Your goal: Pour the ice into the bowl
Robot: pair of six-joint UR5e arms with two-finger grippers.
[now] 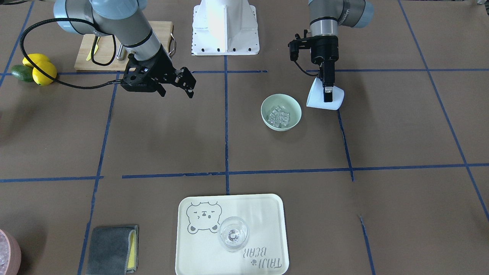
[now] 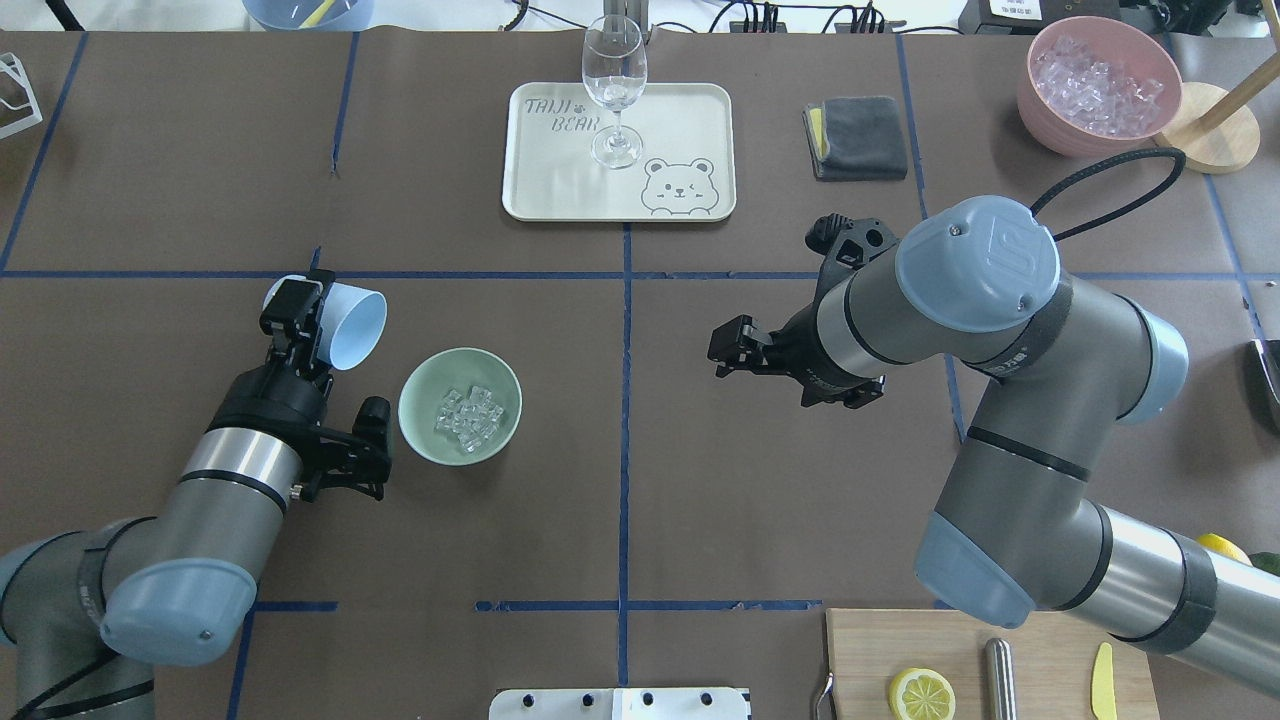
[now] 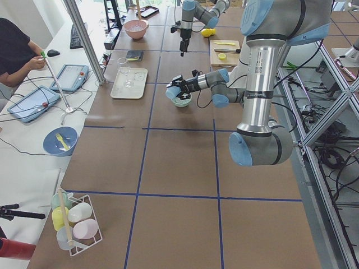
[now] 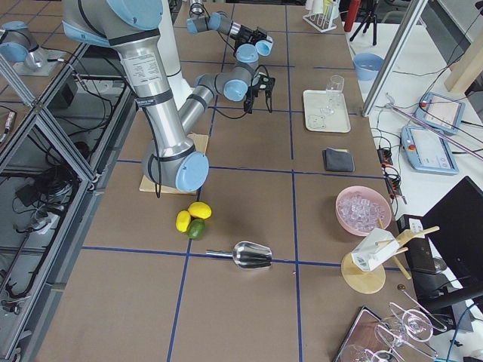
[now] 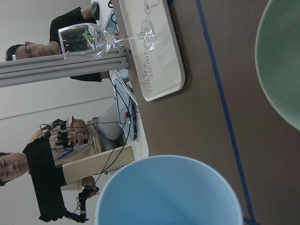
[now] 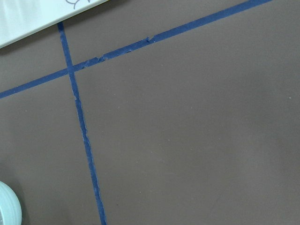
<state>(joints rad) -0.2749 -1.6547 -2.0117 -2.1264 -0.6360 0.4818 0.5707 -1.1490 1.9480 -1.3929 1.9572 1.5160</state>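
A cream rectangular tray (image 1: 267, 214) printed "TAIJI BEAR" carries a clear wine glass (image 1: 233, 233). Farther along the brown counter (image 1: 153, 145), the round mint-green plastic bowl (image 1: 282, 100) holds the clear ice cubes (image 1: 279, 115). Beside it the left gripper (image 1: 328, 94) pinches a tilted light blue cup (image 1: 315, 100); the right gripper (image 1: 176, 91) is spread.
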